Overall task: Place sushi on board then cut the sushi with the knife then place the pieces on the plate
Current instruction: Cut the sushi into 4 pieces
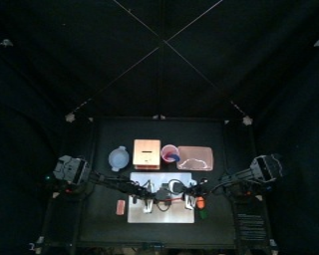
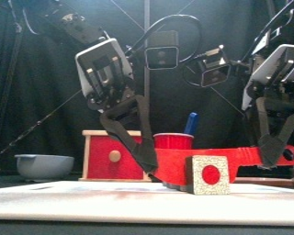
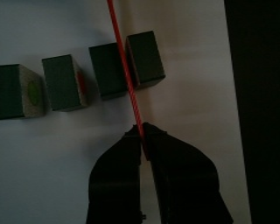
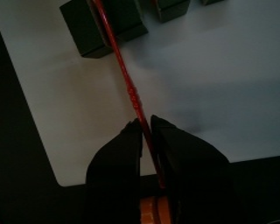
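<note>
The toy sushi roll of dark green blocks lay on the flat white cutting board near the table's front, and the left wrist view showed it as 4 blocks in a row with narrow gaps between some of them. A thin red toy knife stood edge-down across the row, its blade running along the seam between the 2 blocks at one end. The left gripper had its jaws pinched tight on one end of the knife, and the right gripper was clamped in the same way on the other end, so the knife spanned between the 2 arms just above the board. In the front view the nearest block showed a white speckled face with a red centre, and it and the knife hid the rest of the row. Behind the board stood a round red cup with a blue toy knife upright in it, a pale wooden box with a red drawer front partly covered by the left gripper, and a blue-grey bowl further left. The flat pink tray lay at the back right, well apart from the sushi, on the black table.
</note>
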You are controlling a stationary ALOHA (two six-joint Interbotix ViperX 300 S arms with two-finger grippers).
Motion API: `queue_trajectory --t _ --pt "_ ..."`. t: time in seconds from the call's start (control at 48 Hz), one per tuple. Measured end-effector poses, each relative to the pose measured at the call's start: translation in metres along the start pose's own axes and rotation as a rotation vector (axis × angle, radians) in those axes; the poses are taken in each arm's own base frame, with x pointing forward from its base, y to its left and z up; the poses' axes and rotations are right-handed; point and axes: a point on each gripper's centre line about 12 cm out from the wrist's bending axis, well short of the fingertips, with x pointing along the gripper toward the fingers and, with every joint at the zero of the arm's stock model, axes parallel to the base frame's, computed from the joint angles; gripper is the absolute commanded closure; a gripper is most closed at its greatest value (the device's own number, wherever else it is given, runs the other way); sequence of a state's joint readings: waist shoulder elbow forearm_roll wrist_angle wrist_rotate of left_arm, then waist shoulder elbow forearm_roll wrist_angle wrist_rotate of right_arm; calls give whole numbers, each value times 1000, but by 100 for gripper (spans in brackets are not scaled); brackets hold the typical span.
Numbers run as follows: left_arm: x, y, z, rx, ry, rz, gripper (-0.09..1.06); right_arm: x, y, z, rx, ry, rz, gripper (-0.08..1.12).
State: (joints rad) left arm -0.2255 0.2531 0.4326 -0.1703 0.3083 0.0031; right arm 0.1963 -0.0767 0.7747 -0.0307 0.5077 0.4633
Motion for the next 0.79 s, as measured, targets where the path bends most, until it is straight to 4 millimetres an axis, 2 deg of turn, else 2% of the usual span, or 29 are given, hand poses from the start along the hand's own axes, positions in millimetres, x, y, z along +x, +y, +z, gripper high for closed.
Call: queue_trajectory --t 0.792 --pt "0 -10 -1 -8 1 -22 54 0 17 -4 13 6 47 55"
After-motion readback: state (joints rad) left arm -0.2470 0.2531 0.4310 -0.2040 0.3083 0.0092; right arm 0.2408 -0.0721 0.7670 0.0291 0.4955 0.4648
